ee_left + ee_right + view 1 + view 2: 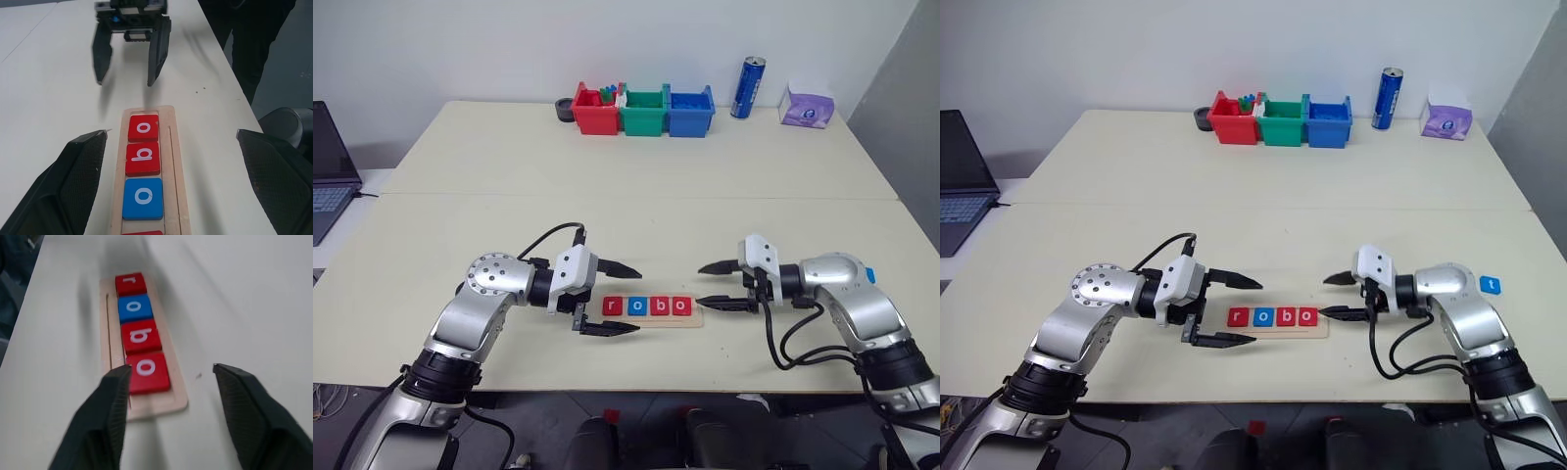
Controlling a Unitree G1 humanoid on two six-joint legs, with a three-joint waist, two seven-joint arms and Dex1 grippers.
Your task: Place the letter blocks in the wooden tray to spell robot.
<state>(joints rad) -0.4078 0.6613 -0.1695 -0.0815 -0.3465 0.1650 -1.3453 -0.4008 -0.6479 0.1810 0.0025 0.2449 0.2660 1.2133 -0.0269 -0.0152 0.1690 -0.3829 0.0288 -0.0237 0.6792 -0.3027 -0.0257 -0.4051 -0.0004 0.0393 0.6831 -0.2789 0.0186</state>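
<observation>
Four letter tiles sat in the tray, and both my grippers hung empty at its ends.

My left gripper [615,298] was spread wide with nothing in it, right at the "r" end of the long pale wooden tray [695,319]. My right gripper [719,285] was partly spread and held nothing, just past the other end. Between them lay the small flat square letter blocks [647,306], red, blue, red, red, spelling "robo". A blue square "t" tile [1491,285] lay on the table behind my right arm, well away from its fingers.
</observation>
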